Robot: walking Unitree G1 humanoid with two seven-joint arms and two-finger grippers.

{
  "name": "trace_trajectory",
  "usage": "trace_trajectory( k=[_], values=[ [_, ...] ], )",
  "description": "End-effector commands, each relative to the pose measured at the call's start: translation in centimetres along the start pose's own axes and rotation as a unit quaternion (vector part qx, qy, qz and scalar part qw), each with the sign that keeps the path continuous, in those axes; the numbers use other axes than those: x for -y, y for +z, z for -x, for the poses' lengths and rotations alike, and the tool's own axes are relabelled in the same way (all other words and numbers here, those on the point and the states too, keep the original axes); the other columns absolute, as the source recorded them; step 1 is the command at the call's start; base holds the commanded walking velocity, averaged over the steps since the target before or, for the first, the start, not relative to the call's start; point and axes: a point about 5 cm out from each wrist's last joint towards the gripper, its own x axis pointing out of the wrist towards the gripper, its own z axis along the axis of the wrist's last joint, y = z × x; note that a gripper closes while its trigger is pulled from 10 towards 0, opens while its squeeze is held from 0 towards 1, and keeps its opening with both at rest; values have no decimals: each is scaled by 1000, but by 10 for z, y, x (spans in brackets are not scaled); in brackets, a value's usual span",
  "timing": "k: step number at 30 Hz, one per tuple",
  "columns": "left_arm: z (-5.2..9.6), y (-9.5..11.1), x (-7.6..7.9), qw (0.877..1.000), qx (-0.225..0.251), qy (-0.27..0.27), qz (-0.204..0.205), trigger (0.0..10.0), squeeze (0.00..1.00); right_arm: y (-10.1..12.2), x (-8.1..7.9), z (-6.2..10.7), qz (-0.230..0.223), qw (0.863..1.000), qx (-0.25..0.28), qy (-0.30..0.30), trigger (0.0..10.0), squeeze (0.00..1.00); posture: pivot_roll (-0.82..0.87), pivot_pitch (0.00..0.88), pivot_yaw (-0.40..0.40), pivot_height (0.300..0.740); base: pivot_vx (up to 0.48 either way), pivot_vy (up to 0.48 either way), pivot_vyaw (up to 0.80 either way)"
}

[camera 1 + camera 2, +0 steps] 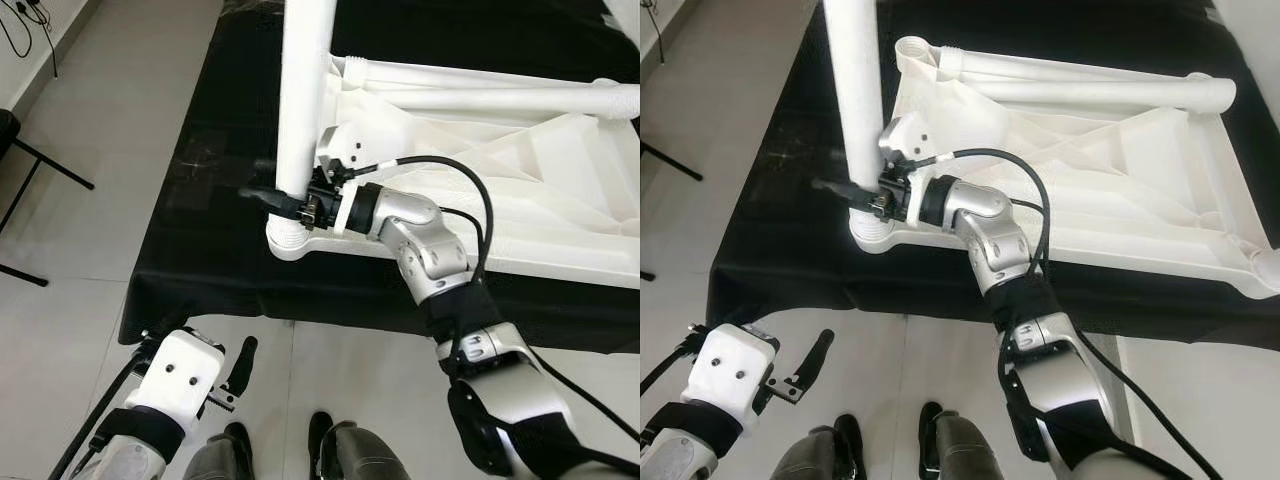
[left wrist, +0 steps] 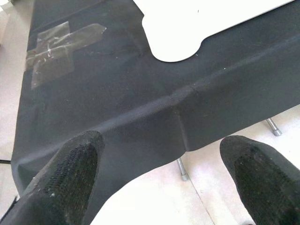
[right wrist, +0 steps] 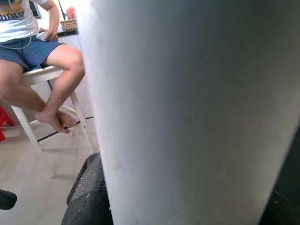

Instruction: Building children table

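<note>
The white plastic table top (image 1: 540,170) lies upside down on a black cloth (image 1: 210,200). A thick white leg (image 1: 305,90) stands upright in its near-left corner socket (image 1: 290,238). My right gripper (image 1: 283,195) is shut on this leg just above the socket, and the leg's white surface (image 3: 197,108) is very close in the right wrist view. Another white leg (image 1: 1090,92) lies across the far side of the table top. My left gripper (image 1: 240,370) hangs low in front of the cloth's edge, its fingers (image 2: 65,178) wide apart with nothing between them.
A patch of clear tape (image 2: 56,51) is stuck on the cloth near the corner. The tiled floor (image 1: 110,120) extends to the left, with dark chair legs (image 1: 40,165). A person (image 3: 33,51) sits on a white stool beyond the leg. My feet (image 1: 280,440) are at the table's front.
</note>
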Motion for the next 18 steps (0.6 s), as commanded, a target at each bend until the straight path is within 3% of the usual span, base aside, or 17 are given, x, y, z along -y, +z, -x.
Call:
trace_trajectory(
  k=[1,5,7,8,9,13,15,17,18],
  values=[
    [1,-6,4,1000,-13,-5,5,10000,0,-22,-1,4,-22,998,-54,-6,10000,0,-185,371,-121,740,0,0,0],
    [0,-7,3,1000,-12,-4,3,10000,0,-23,-3,5,-18,998,-61,19,10000,0,-187,372,-121,740,0,0,0],
    [0,-7,3,1000,-11,-4,2,10000,0,-20,-15,8,-31,997,-22,73,10000,0,-185,374,-124,740,0,0,0],
    [0,-7,3,1000,-11,-4,2,10000,0,-20,-15,8,-31,997,-22,73,10000,0,-185,374,-124,740,0,0,0],
    [-1,-7,3,1000,-10,-4,1,10000,0,-19,-26,13,-37,992,8,124,10000,0,-184,379,-122,740,0,0,0],
    [0,-7,3,1000,-10,-4,1,10000,0,-19,-30,14,-35,990,15,136,10000,0,-183,381,-122,740,0,0,0],
    [0,-7,3,1000,-10,-5,-1,10000,0,-21,-33,13,-2,989,-1,149,10000,0,-179,385,-119,740,0,0,0],
    [0,-7,3,1000,-10,-5,-1,10000,0,-21,-33,13,-2,989,-1,149,10000,0,-179,385,-119,740,0,0,0],
    [0,-7,3,1000,-11,-5,-2,10000,0,-24,-34,12,25,987,-18,155,10000,0,-179,386,-119,740,0,0,0]
  ],
)
